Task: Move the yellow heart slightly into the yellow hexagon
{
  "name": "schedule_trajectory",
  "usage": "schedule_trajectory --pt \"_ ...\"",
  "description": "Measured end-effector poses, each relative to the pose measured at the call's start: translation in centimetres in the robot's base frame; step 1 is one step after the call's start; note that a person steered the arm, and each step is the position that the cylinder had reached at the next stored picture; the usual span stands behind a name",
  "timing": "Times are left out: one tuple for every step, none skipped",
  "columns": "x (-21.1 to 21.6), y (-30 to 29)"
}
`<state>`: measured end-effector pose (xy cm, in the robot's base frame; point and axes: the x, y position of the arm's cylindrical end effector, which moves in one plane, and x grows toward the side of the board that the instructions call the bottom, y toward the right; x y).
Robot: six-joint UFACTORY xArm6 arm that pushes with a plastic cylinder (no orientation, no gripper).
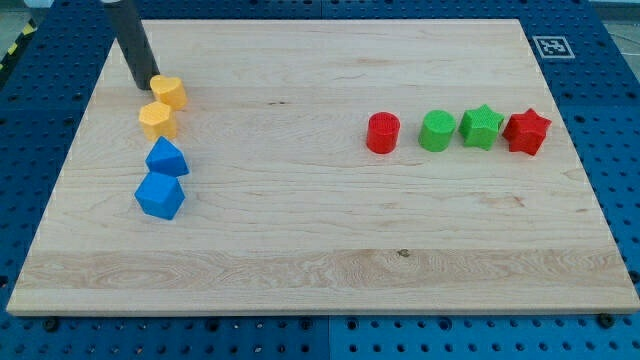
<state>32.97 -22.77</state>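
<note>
Yellow heart (168,91), near the board's top-left corner, touches my bare tip (145,85) on its left, with yellow hexagon (157,120) just below.

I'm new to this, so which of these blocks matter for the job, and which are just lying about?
In the job: yellow heart, yellow hexagon, my tip just left of the heart.
Lying about: two blue blocks, red cylinder, green cylinder, green star, red star.

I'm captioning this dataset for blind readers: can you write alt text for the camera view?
My tip rests at the upper-left edge of a yellow heart, which sits just above a yellow hexagon near the left of a wooden board. Two blue blocks lie below them; at right a red cylinder, green cylinder, green star and red star form a row.
</note>
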Motion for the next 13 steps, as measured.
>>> schedule_trajectory --pt "0.3 0.0" --pt "0.2 -0.5" --pt "-0.1 -0.8" --pt "-0.1 -0.8" --pt "-0.1 -0.6" --pt "-0.1 -0.3" --pt "-0.1 -0.2" --pt "-0.1 -0.1" --pt "-0.1 0.1" --pt "-0.1 0.4" --pt "-0.1 0.7" --pt "-0.1 1.0" --pt "-0.1 1.2"
